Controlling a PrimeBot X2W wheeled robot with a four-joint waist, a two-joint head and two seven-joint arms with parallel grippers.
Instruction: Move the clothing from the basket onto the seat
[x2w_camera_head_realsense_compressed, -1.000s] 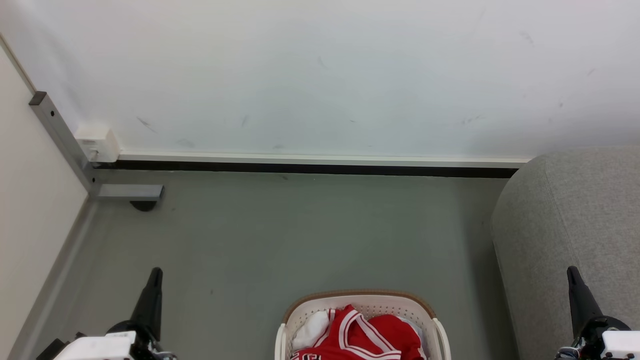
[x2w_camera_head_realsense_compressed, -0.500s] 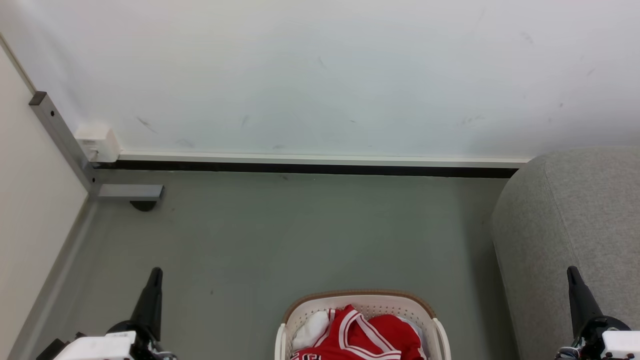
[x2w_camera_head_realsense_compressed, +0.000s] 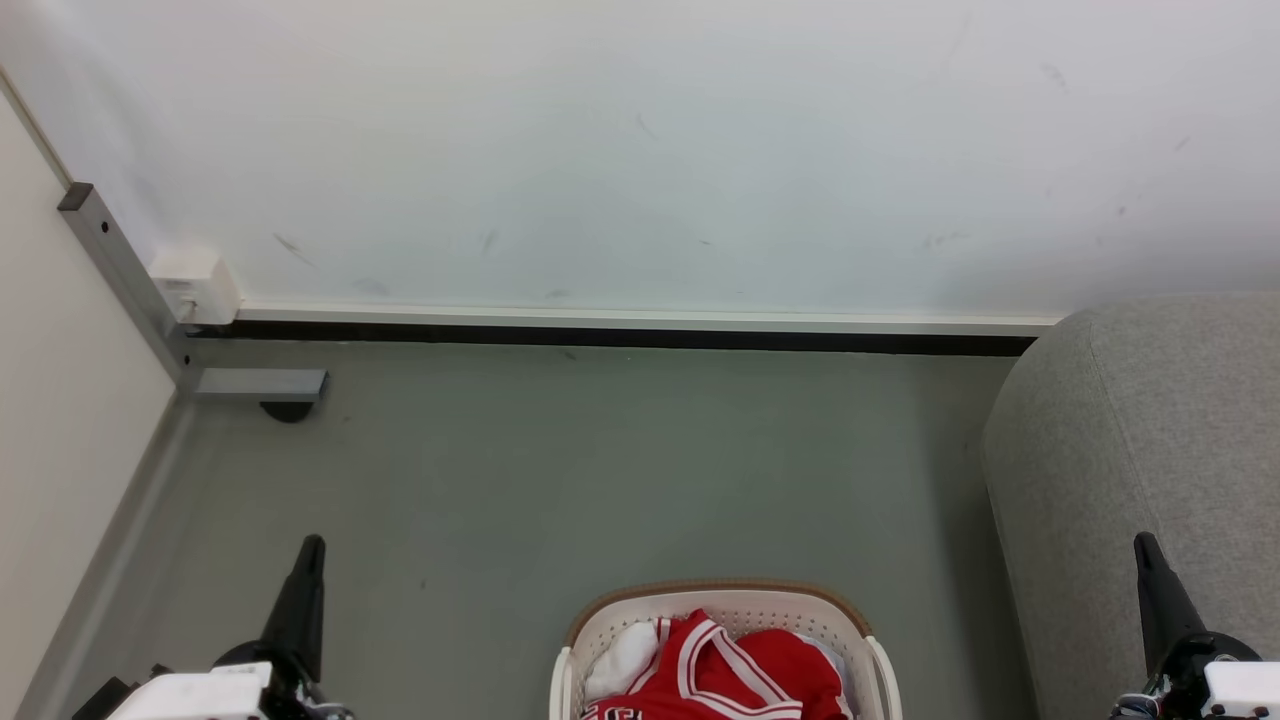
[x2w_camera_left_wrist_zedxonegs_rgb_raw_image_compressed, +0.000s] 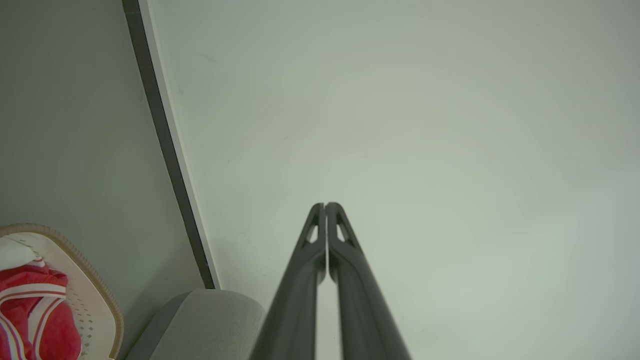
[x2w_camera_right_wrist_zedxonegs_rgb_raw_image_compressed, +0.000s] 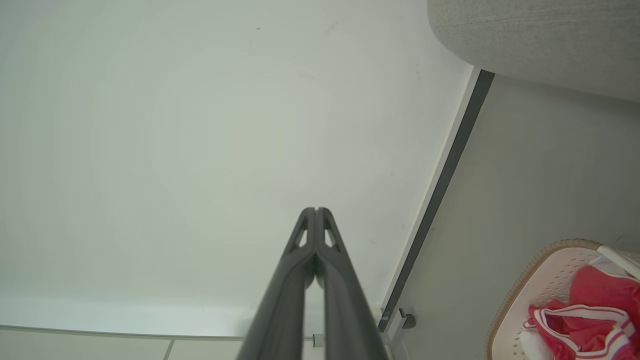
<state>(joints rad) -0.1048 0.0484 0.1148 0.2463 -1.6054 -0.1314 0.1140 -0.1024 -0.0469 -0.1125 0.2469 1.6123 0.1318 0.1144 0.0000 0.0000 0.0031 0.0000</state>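
The red clothing (x2w_camera_head_realsense_compressed: 735, 670) with white stripe trim lies bunched in the cream basket (x2w_camera_head_realsense_compressed: 720, 598), which stands on the floor at the bottom centre of the head view. The grey seat (x2w_camera_head_realsense_compressed: 1150, 450) rises at the right. My left gripper (x2w_camera_head_realsense_compressed: 310, 545) points up at the lower left, well left of the basket. My right gripper (x2w_camera_head_realsense_compressed: 1143, 545) is in front of the seat at the lower right. Both are shut and hold nothing. In the left wrist view the left gripper (x2w_camera_left_wrist_zedxonegs_rgb_raw_image_compressed: 325, 205) faces the wall, with the clothing (x2w_camera_left_wrist_zedxonegs_rgb_raw_image_compressed: 35, 310) and basket (x2w_camera_left_wrist_zedxonegs_rgb_raw_image_compressed: 95, 300) at its lower left. The right gripper (x2w_camera_right_wrist_zedxonegs_rgb_raw_image_compressed: 316, 210) also faces the wall.
A white cloth (x2w_camera_head_realsense_compressed: 625, 655) lies in the basket beside the clothing. A white wall with a dark baseboard (x2w_camera_head_realsense_compressed: 620, 338) closes the far side. A grey metal post (x2w_camera_head_realsense_compressed: 120, 270) with a foot and a white box (x2w_camera_head_realsense_compressed: 195, 285) stand at the left corner.
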